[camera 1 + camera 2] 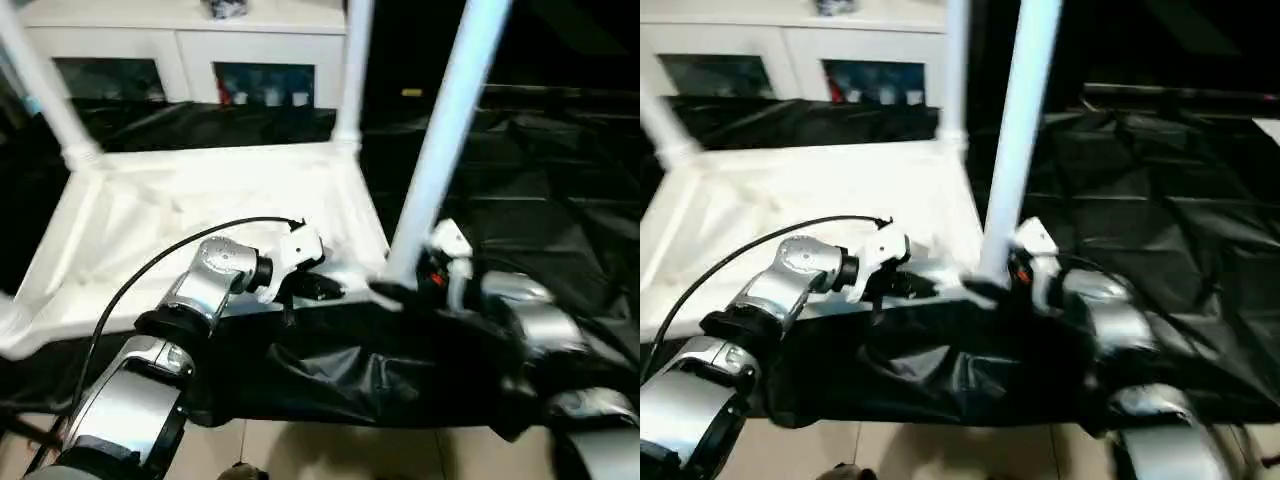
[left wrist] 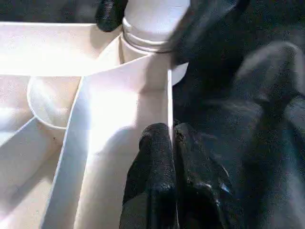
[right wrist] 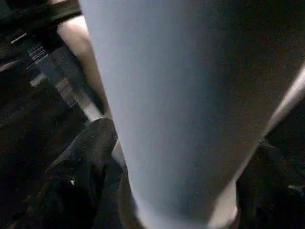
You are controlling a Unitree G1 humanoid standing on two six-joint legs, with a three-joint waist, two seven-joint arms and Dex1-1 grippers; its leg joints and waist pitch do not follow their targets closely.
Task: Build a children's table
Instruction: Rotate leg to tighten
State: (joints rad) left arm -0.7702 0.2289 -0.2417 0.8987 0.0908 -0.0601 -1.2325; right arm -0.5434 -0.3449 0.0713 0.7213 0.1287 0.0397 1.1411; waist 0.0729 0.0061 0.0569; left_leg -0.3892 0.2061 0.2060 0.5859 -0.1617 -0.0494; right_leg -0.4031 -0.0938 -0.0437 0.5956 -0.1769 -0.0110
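The white tabletop (image 1: pixel 200 200) lies upside down on black cloth, its ribbed underside facing up. Four white legs stand in its corner sockets: far left (image 1: pixel 40 80), far right (image 1: pixel 352 70), near left and near right (image 1: pixel 450 130). My left gripper (image 2: pixel 171 138) is shut on the thin upright rim at the near right corner, just left of that leg's socket (image 2: pixel 152 19). My right gripper (image 1: pixel 400 290) is at the foot of the near right leg (image 3: pixel 190 95), which rises close in front of its camera.
A white cabinet with glass doors (image 1: pixel 180 50) stands behind the tabletop. Crumpled black cloth (image 1: pixel 540 180) covers the surface to the right and hangs over the near edge. Pale floor (image 1: pixel 330 450) shows below it.
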